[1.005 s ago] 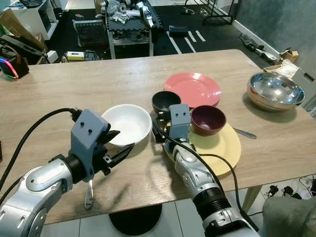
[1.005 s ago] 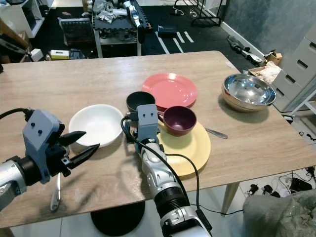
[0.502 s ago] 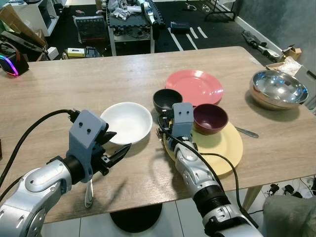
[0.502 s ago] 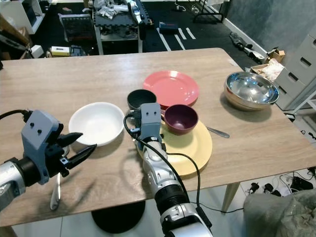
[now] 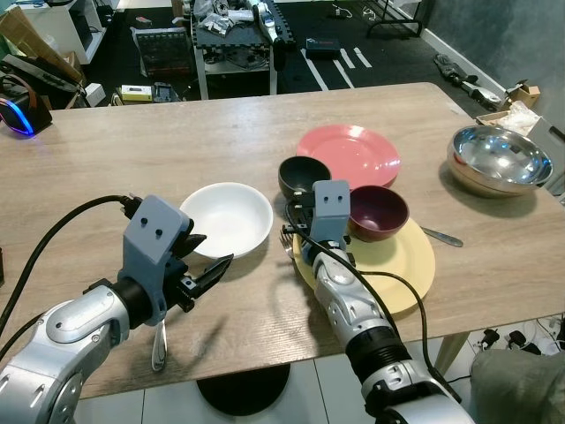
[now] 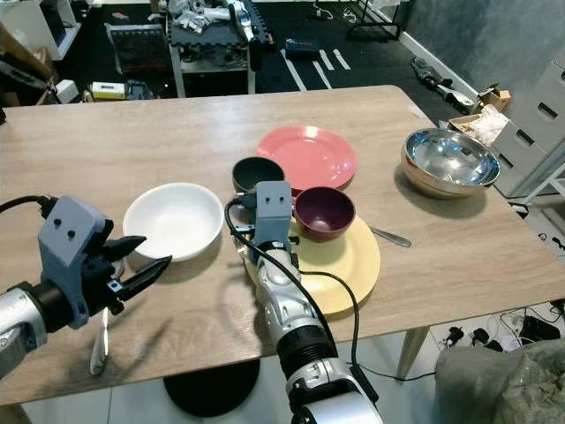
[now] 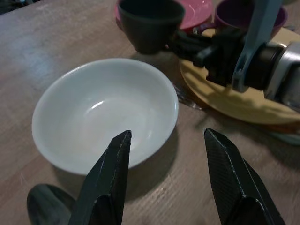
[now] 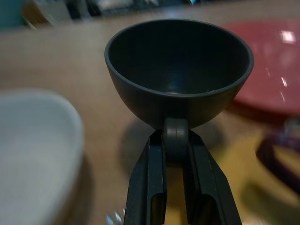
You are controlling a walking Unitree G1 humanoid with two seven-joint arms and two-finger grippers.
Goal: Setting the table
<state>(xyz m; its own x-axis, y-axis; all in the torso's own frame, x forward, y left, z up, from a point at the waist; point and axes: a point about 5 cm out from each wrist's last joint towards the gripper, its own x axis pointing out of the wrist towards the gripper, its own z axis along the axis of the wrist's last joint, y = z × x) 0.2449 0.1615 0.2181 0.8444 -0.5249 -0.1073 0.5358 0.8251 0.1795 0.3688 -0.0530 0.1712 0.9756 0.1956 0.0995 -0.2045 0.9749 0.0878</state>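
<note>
My right gripper [image 8: 176,136] is shut on the handle of a dark grey cup [image 5: 303,175], held upright between the white bowl [image 5: 228,216] and the pink plate [image 5: 349,155]. A shadow lies on the wood under the cup [image 8: 178,70]. A maroon cup [image 5: 380,210] stands on the yellow plate [image 5: 402,265] just right of my right wrist. My left gripper [image 5: 210,252] is open and hovers at the near rim of the white bowl [image 7: 105,110], with nothing between its fingers. A spoon [image 5: 159,344] lies on the table below the left arm.
A steel bowl [image 5: 499,159] sits at the far right of the wooden table [image 5: 177,141]. A piece of cutlery [image 5: 439,236] pokes out from behind the yellow plate. Beyond the table are a low rack [image 5: 234,44] and clutter on a dark floor.
The camera view shifted a little. My right gripper with the dark cup has crept slightly to the right. The left gripper stays open by the white bowl.
</note>
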